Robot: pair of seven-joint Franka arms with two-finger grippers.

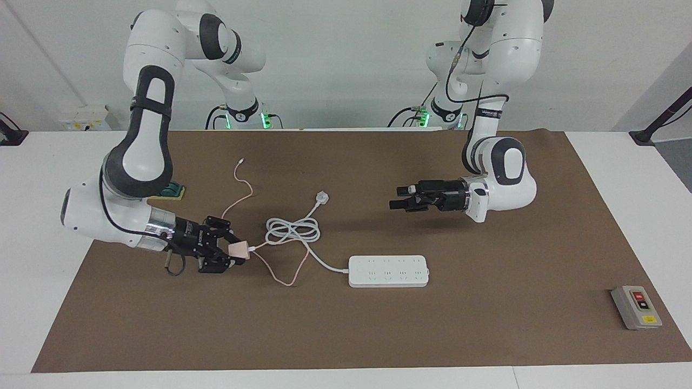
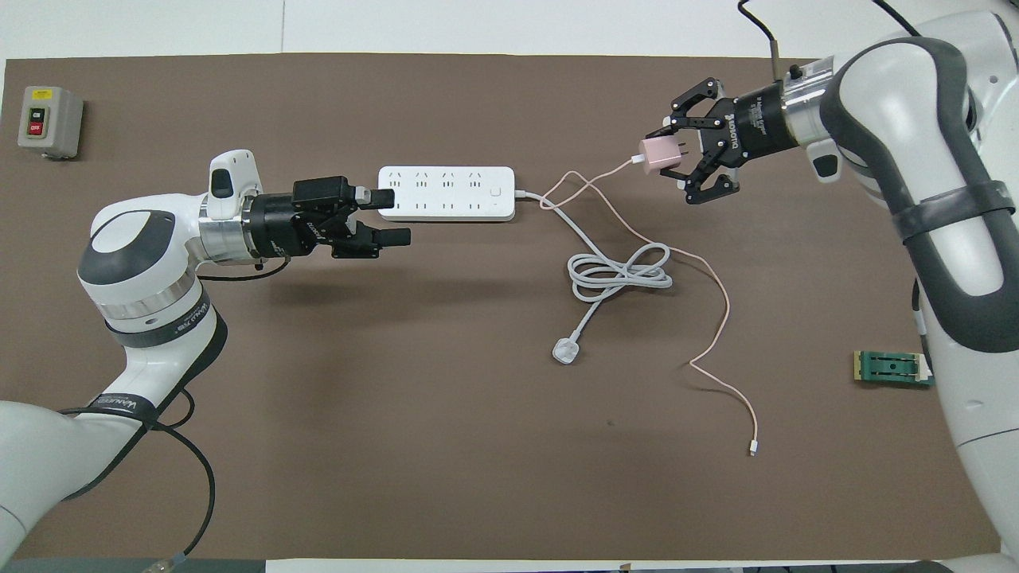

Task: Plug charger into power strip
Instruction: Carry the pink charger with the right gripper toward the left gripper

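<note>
The pale-pink charger (image 1: 238, 249) (image 2: 657, 155) is held in my right gripper (image 1: 233, 253) (image 2: 675, 156), well above the mat toward the right arm's end of the table. Its thin pink cable (image 1: 244, 193) (image 2: 720, 318) trails over the mat. The white power strip (image 1: 388, 270) (image 2: 446, 192) lies flat mid-table, sockets up. My left gripper (image 1: 397, 198) (image 2: 392, 216) is open and empty, raised over the mat by the strip's end toward the left arm, apart from it.
The strip's thick white cord (image 1: 292, 229) (image 2: 621, 270) is coiled between strip and charger, ending in a white plug (image 1: 323, 197) (image 2: 567, 351). A grey button box (image 1: 636, 307) (image 2: 49, 121) sits at the left arm's end. A small green block (image 1: 173, 190) (image 2: 892, 368) lies near the right arm.
</note>
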